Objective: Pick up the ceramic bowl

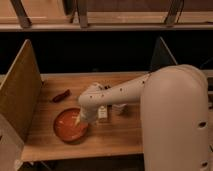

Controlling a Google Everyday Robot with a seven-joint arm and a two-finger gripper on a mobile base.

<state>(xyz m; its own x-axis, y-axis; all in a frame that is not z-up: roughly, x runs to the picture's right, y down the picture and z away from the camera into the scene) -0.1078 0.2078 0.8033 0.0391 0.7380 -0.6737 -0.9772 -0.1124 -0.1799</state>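
Noted a wooden side panel (20,85) standing upright along the left edge of the table (115,145). Spotted a small dark red thing (61,95) lying beyond it toward the far side, too dim to name. Found the ceramic bowl (64,128) on the near left of the table, flat on the wood and right way up, well apart from the dark thing. Saw the gripper (80,119) low over the right part of the bowl, at or just inside the rim; could not tell whether touching it, nor whether released or clenched. Made out a small white item (102,113) just right of the gripper and a white cup (119,107) near it. Followed the white arm (120,92) rightward to its bulky near-right end.

Judged the reach as done and the grasp as doubtful. Judged as left: closing firmly on the rim and raising the bowl, not yet lifted from the wood.
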